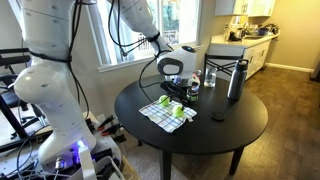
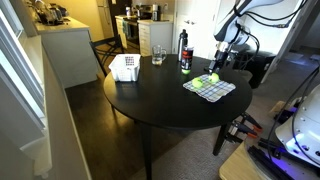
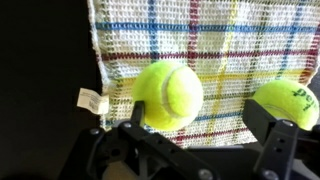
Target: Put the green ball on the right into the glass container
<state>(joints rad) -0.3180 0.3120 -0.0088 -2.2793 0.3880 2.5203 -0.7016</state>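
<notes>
Round black table point(image 1: 235, 125), smooth. Woven checked cloth point(image 3: 230, 40) on it carries ball point(image 3: 167, 95) and twin point(image 3: 290, 100), both fuzzy. Bottle point(image 1: 236, 80) and glass point(image 1: 210, 77) stand well apart from them. Tool point(image 3: 200, 122) hangs open, fingers point(image 3: 272, 135) straddling ball. Judged light, springy, grippy felt, liable to roll: grip across its widest middle.

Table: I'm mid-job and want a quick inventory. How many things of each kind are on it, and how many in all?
Green balls: 2
Checked cloth: 1
Glass container: 1
Dark bottle: 1
Low box: 1
Ball can: 1
Black lid: 1
Total: 8
</notes>
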